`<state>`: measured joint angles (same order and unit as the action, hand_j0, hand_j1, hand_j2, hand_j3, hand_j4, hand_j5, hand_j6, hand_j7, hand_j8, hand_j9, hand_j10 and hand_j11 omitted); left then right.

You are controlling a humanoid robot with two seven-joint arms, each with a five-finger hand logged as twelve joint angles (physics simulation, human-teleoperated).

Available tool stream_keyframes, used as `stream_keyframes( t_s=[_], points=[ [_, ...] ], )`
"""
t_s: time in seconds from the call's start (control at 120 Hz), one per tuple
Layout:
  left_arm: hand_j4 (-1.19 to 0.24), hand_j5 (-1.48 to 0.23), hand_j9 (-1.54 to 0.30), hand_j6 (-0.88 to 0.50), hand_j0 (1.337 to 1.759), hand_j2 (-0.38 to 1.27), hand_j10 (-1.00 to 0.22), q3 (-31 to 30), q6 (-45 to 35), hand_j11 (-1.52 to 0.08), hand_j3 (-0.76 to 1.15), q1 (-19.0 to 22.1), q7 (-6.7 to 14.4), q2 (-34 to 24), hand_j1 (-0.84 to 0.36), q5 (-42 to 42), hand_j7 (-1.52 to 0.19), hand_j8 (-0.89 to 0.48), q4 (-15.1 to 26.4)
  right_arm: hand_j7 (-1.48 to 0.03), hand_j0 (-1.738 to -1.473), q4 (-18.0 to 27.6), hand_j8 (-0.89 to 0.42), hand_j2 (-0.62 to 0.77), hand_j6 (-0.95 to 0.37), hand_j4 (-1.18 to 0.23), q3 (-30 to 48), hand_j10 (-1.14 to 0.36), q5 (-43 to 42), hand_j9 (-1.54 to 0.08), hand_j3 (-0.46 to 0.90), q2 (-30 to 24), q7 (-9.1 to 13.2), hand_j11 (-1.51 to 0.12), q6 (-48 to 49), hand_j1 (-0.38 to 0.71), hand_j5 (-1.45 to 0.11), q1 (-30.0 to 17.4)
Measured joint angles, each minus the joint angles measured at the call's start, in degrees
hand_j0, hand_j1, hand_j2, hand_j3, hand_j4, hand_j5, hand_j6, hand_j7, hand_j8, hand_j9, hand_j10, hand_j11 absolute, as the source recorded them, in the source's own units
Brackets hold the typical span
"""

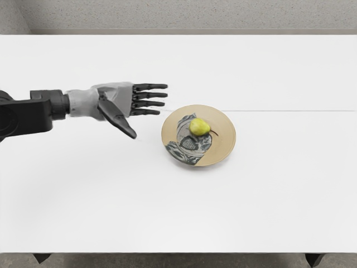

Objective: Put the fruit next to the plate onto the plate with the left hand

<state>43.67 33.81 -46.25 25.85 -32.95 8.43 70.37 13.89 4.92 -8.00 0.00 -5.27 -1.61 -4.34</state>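
Observation:
A yellow-green pear (199, 127) lies on the tan plate (223, 139), near the plate's middle, on a grey patterned design. My left hand (146, 106) hovers just left of the plate with fingers stretched straight and thumb angled down, holding nothing. A small gap separates the fingertips (163, 95) from the plate's rim. The left arm comes in from the left edge. No right arm shows.
The white table (178, 212) spreads wide around the plate. A thin seam line (290, 110) runs across the tabletop behind the plate. A grey wall strip runs along the far edge.

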Motion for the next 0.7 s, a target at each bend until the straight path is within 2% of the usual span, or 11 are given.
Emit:
stream_keyframes(
  t_s=[0.167,0.267,0.383,0.7],
  points=[
    [-0.01,-0.02,-0.02,-0.01,1.658,0.01,-0.01,1.2,1.0,-0.02,0.00,0.2,0.1,-9.4,0.33,-3.5,-0.02,-0.01,-0.2,-0.02,-1.658,0.0,-0.01,0.00,-0.01,-0.02,0.0,-0.01,0.0,-0.02,0.00,0.0,0.0,-0.02,0.0,-0.33,-0.02,0.0],
    [-0.01,-0.01,-0.01,-0.01,1.658,0.00,-0.01,1.2,1.1,-0.01,0.00,0.2,0.1,-14.7,0.34,-4.0,-0.01,-0.01,-2.1,-0.02,-1.658,0.0,-0.01,0.00,-0.01,-0.02,0.0,-0.01,0.0,-0.02,0.00,0.0,0.0,-0.02,0.0,-0.33,-0.02,0.0],
    [-0.01,-0.01,-0.01,-0.01,1.658,0.00,-0.01,1.2,1.2,-0.01,0.00,2.2,0.2,-19.2,0.34,-4.2,-0.01,-0.01,-3.3,-0.02,-1.658,0.0,-0.01,0.00,-0.01,-0.02,0.0,-0.01,0.0,-0.02,0.00,0.0,0.0,-0.02,0.0,-0.33,-0.02,0.0],
    [0.00,-0.01,-0.01,0.00,1.658,0.00,0.00,1.0,1.2,-0.01,0.00,4.7,0.2,-24.0,0.34,-4.3,-0.01,0.00,-3.9,-0.02,-1.658,0.0,-0.01,0.00,-0.01,-0.02,0.0,-0.01,0.0,-0.02,0.00,0.0,0.0,-0.02,0.0,-0.33,-0.02,0.0]
  ],
)
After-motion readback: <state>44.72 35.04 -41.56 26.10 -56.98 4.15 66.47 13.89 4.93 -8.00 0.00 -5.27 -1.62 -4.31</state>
